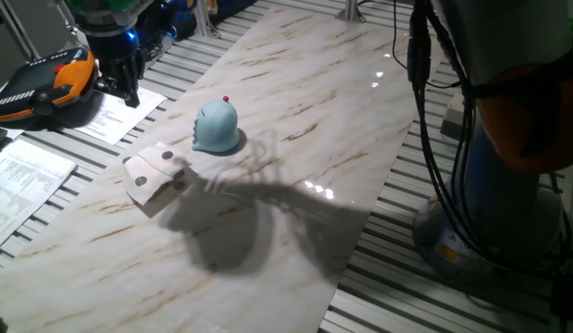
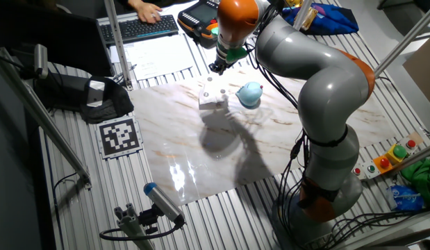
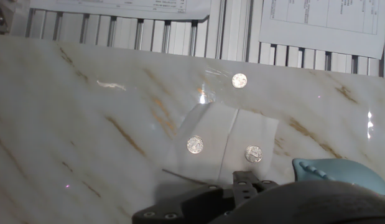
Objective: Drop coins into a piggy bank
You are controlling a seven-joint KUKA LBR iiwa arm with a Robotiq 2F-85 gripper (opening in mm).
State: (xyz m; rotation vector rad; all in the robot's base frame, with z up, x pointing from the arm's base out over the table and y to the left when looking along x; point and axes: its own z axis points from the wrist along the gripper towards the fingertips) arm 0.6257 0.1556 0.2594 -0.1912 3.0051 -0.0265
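The grey-and-orange KUKA arm (image 2: 319, 90) reached across the cream, brown-veined marble tabletop (image 1: 295, 120), which lay on a bed of ribbed aluminium rails (image 2: 221, 222). White printed sheets (image 1: 22, 180) lay on the rails beside the slab, and an orange-and-black handheld pendant (image 1: 41, 83) rested past the far corner.

The black two-finger gripper (image 1: 119, 79) hung above the paper at the slab's edge, well apart from the objects on the marble. Its jaws were closed; the hand view caught only dark housing along its lower edge.

The light blue, smooth, dome-shaped piggy bank (image 1: 216, 127) with a tiny red knob on top stood upright on the tabletop near the middle of the slab's width. Just beside it, toward the gripper's side, sat an off-white cardboard-like block (image 1: 155, 173) with round silvery coins on its top face.

In the hand view, 3 small round silvery coins (image 3: 194, 144) showed: 2 lay on the block's pale top, side by side but apart, and 1 lay on the bare marble beyond the block, near the slab's far edge. The blue dome's edge appeared at the lower right there, close to the block.
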